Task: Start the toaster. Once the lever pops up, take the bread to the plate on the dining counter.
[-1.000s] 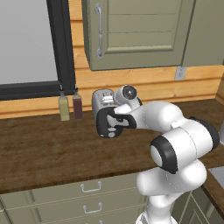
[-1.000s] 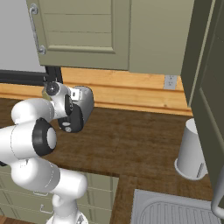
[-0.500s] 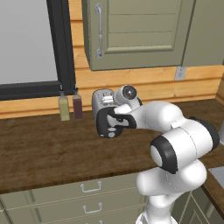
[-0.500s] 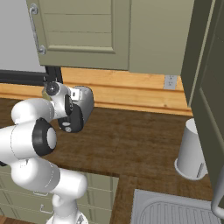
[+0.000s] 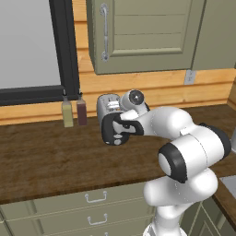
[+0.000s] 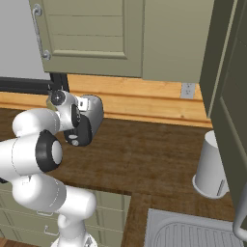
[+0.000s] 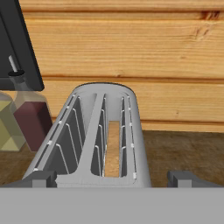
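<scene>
The toaster is a small rounded silver box with two long slots on top; a thin tan slice of bread stands on edge down inside the right-hand slot as the hand view shows it, its top below the slot rim. The toaster sits on the dark wood worktop near the wooden back wall, just right of two slim bottles — one pale, one dark red. The white arm reaches forward and low across the worktop, its hand at the toaster's near black end. The fingers stand wide apart, one tip at each side of the toaster's near end, holding nothing. The toaster's long axis runs from the hand toward the wall.
</scene>
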You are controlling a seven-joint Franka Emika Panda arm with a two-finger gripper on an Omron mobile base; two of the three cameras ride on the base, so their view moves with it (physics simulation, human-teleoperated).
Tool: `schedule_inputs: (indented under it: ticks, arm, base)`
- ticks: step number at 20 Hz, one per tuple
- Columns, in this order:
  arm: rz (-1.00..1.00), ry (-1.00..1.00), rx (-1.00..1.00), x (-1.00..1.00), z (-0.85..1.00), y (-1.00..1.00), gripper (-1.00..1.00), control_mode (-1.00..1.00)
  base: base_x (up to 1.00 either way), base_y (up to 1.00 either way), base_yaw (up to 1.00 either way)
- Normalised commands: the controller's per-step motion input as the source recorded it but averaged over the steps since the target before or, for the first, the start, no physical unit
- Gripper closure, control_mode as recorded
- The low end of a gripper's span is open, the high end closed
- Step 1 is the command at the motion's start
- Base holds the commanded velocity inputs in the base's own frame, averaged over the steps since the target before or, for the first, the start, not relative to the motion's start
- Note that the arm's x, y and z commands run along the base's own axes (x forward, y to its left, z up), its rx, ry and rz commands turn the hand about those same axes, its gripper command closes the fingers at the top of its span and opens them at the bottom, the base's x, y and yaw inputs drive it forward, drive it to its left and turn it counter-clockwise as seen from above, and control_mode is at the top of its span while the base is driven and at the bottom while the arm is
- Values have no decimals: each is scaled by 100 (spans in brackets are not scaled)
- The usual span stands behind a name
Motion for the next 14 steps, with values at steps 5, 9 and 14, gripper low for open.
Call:
schedule_inputs:
  ticks: [5, 9, 14]
  arm:
    - [0, 0, 0, 0, 0, 0, -100, -100]
    - [0, 0, 0, 0, 0, 0, -100, -100]
    - [0, 0, 0, 0, 0, 0, -100, -100]
  base:
    - [0, 0, 0]
    - [0, 0, 0]
    - [0, 0, 0]
